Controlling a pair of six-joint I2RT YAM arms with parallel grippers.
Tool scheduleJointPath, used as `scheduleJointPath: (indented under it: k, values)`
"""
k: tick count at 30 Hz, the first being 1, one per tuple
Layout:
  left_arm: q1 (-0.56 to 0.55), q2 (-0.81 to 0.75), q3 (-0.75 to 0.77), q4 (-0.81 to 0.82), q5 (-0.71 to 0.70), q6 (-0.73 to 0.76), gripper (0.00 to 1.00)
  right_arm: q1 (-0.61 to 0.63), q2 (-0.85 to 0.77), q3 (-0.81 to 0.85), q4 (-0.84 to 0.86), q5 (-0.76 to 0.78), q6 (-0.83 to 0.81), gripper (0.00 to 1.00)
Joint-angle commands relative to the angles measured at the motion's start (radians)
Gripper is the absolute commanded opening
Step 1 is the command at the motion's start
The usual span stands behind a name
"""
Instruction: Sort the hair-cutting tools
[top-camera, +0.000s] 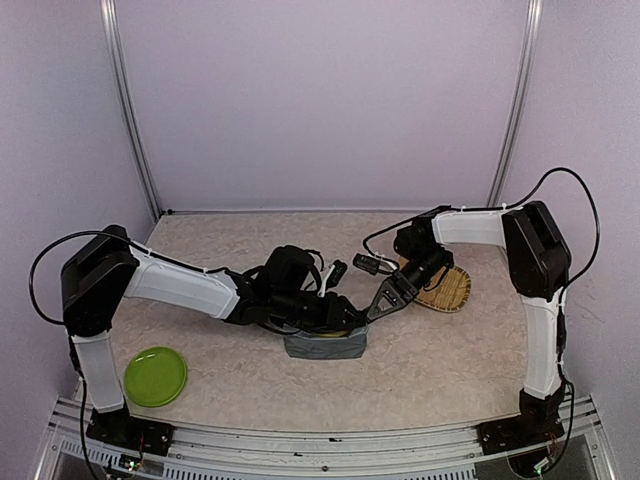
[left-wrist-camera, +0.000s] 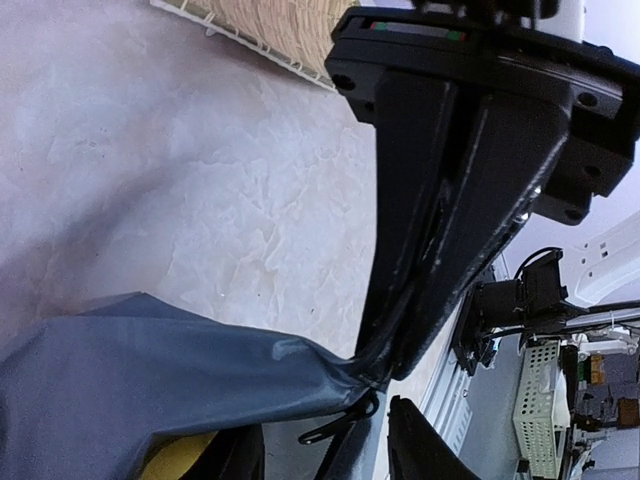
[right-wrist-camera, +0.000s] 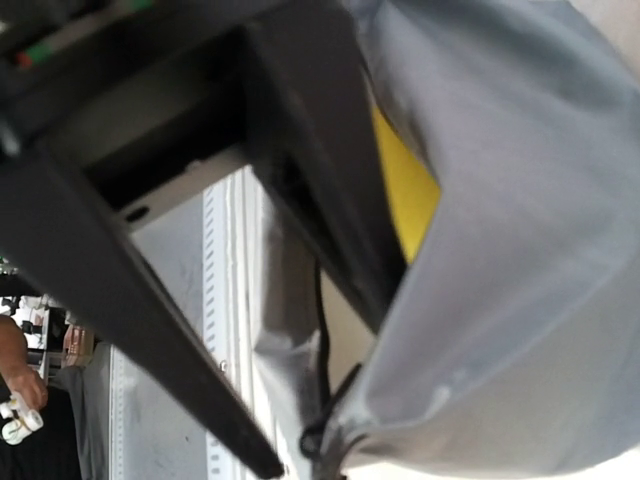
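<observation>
The right claw (top-camera: 386, 298) is clamped shut on a corner of the grey pouch (top-camera: 325, 347) — most likely to hold its mouth up and open so the other arm can work inside, where a yellow sponge (right-wrist-camera: 405, 190) shows. The left claw (top-camera: 332, 320) sits at that mouth, but whether it is open or gripping anything I cannot tell. No scissors, clipper or block shows in any view — they are probably inside the pouch or hidden under the arms.
</observation>
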Motion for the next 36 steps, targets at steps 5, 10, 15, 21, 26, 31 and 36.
scheduleJointPath:
  k: [5,10,15,21,26,31,36]
  values:
    - [0.012,0.038,0.003,0.072,0.039,-0.041,0.43,-0.005,0.015,0.013,-0.014,-0.007,-0.015,0.03]
    - [0.016,0.024,-0.028,0.136,0.058,-0.056,0.27,-0.005,0.019,0.013,-0.017,-0.009,-0.022,0.03]
    - [0.027,-0.018,-0.071,0.164,0.059,-0.060,0.10,-0.005,0.024,0.015,-0.020,-0.011,-0.025,0.03]
    - [0.035,-0.037,-0.088,0.145,0.055,-0.049,0.02,-0.005,0.035,0.023,-0.027,-0.014,-0.031,0.02]
    - [0.045,-0.065,-0.084,0.073,0.047,-0.003,0.00,-0.004,0.027,0.019,-0.016,0.007,-0.019,0.02]
    - [0.057,-0.095,-0.082,-0.027,0.028,0.023,0.00,-0.014,0.008,0.015,0.021,0.042,0.023,0.00]
    - [0.063,-0.124,-0.104,-0.098,0.011,0.042,0.00,-0.034,-0.011,0.012,0.035,0.081,0.049,0.00]
